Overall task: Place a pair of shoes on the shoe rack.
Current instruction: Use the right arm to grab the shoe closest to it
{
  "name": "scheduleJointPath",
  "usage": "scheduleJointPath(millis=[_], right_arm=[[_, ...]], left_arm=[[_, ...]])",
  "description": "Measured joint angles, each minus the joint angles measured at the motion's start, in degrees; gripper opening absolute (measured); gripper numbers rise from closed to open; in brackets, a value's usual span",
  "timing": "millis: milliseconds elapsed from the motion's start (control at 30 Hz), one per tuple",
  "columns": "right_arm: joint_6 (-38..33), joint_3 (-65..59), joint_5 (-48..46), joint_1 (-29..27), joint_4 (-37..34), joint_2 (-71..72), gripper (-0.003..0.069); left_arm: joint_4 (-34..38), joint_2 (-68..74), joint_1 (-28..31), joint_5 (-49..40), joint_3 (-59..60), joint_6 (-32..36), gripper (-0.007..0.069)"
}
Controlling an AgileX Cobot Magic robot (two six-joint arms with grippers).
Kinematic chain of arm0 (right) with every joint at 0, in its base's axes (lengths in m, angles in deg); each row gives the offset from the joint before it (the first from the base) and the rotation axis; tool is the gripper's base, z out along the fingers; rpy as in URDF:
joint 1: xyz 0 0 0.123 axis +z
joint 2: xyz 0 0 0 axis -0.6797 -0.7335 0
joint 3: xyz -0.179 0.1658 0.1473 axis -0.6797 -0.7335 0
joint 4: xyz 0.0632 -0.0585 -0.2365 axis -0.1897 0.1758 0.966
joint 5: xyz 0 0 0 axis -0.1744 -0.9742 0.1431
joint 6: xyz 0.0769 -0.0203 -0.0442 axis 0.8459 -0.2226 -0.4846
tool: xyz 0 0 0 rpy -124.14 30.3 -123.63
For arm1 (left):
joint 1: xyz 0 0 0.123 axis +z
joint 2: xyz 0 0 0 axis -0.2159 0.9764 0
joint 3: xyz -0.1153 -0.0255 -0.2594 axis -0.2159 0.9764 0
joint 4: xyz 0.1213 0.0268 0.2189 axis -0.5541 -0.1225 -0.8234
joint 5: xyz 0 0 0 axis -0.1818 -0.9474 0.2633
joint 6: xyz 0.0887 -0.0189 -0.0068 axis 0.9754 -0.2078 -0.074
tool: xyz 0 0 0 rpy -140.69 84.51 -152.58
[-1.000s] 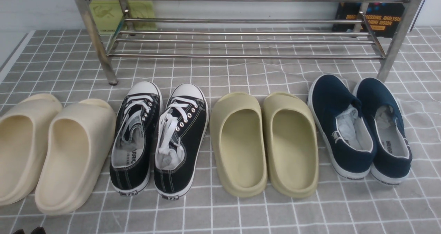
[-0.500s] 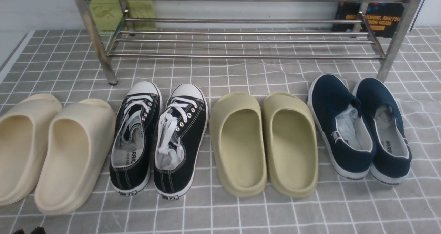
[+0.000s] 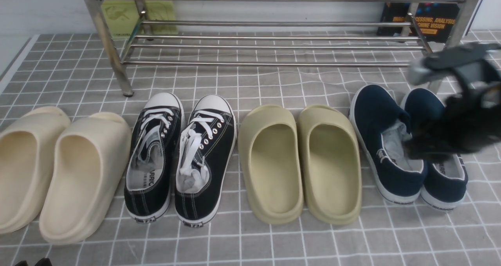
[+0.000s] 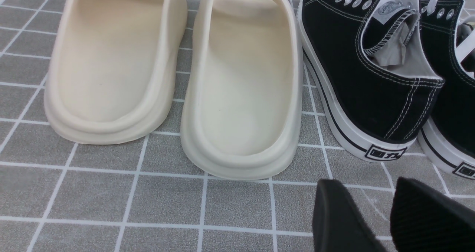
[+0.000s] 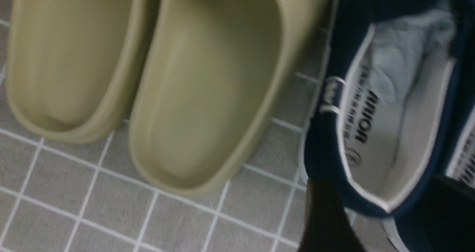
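The pair of shoes is found at the right end of the row on the checked cloth over the worktop. The two are set side by side and touching, just in front of the right front leg of the shoe rack, on which nothing has yet been placed. Their long axis runs from heel to toe away from the robot, with the toes turned toward the rack and leaning a little to the left, so the open heels are offered to the robot's side.

In the right wrist view the right fingers are seen spread wide. Whether they are still above the navy shoes or already around a heel collar is not clear. No closure on the shoe is shown, and contact cannot be judged through the blur.

The right arm is plainly the nearer. The left fingers are held slightly apart on nothing, well away at the other end of the row, by the cream slides and the black lace-ups. The olive slides lie just beside the navy pair on its left.

Against the earlier front views, in which no arm was seen over the shoes, the right arm has now been brought in from the right, blurred by motion. The shoes themselves are unmoved.
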Motion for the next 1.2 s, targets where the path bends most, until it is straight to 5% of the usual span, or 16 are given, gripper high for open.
scheduleJointPath(millis=[167,267,300,500,733,867,933,1067,1133,1200], right_arm=[[4.87,4.96,0.28,1.34,6.55,-10.84,0.039],[11.18,7.25,0.28,1.34,13.09,-16.34,0.0308],[15.23,7.75,0.37,1.41,15.19,-18.33,0.0225],[19.36,8.19,1.25,1.41,15.65,-20.3,0.0055],[21.51,8.82,0.55,1.41,13.96,-20.04,0.0087],[21.91,8.84,1.01,1.41,13.72,-19.79,0.0202],[22.13,8.84,1.82,1.41,13.53,-19.85,0.0347],[22.37,8.84,3.39,1.41,13.53,-21.37,0.0447],[22.36,8.84,4.16,1.41,13.53,-22.29,0.0432],[22.38,8.84,4.76,1.41,13.97,-22.97,0.0297]], left_arm=[[0.0,0.0,0.0,0.0,0.0,0.0,0.0238],[0.0,0.0,0.0,0.0,0.0,0.0,0.0238],[0.0,0.0,0.0,0.0,0.0,0.0,0.0238],[0.0,0.0,0.0,0.0,0.0,0.0,0.0238],[0.0,0.0,0.0,0.0,0.0,0.0,0.0238],[0.0,0.0,0.0,0.0,0.0,0.0,0.0238],[0.0,0.0,0.0,0.0,0.0,0.0,0.0238],[0.0,0.0,0.0,0.0,0.0,0.0,0.0238],[0.0,0.0,0.0,0.0,0.0,0.0,0.0238],[0.0,0.0,0.0,0.0,0.0,0.0,0.0238]])
